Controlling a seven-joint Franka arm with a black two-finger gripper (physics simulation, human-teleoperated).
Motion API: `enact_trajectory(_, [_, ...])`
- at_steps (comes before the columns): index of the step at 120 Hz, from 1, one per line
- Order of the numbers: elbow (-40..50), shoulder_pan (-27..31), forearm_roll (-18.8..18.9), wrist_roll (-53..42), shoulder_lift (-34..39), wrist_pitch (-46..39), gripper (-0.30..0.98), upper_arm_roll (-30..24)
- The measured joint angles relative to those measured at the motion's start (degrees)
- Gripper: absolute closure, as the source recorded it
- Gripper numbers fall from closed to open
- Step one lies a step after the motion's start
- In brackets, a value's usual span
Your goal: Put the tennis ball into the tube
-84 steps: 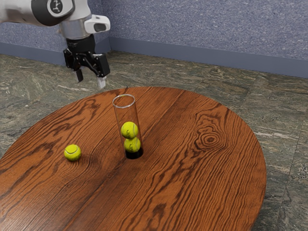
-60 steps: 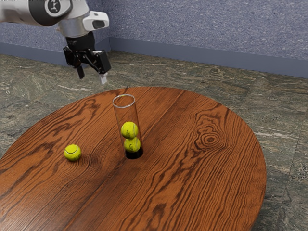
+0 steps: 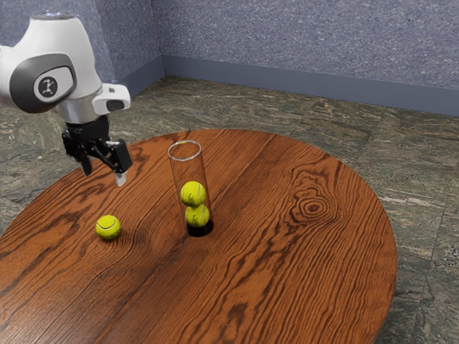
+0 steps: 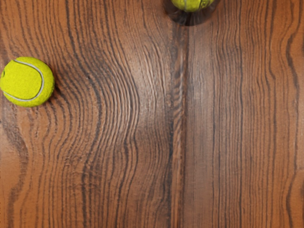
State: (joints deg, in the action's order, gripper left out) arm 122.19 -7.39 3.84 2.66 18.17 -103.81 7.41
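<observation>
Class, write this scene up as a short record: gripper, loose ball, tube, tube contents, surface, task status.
gripper: black gripper, open, empty, above the table
loose ball: yellow-green tennis ball, resting on the table
tube: clear tube, upright, open-topped
tube contents: two stacked tennis balls
surface: round wooden table
task status: loose ball not yet in the tube

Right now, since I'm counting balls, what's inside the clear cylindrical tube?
The tube holds two yellow-green tennis balls, one atop the other; the upper ball hides the top of the lower ball.
</observation>
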Motion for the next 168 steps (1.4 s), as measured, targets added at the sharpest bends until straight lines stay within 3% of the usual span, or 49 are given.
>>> enact_trajectory(38, [15.93, 8.90, 0.70, -7.56, -1.95, -20.42, 0.00, -0.73])
enact_trajectory(82, [15.59, 14.88, -0.71, -13.12, -15.28, -36.40, 0.00, -0.46])
enact_trajectory(133, [7.29, 19.12, -1.29, -16.77, -27.04, -39.86, 0.00, -0.51])
enact_trajectory(168, [3.97, 19.02, -2.51, -18.14, -31.08, -39.55, 0.00, -0.86])
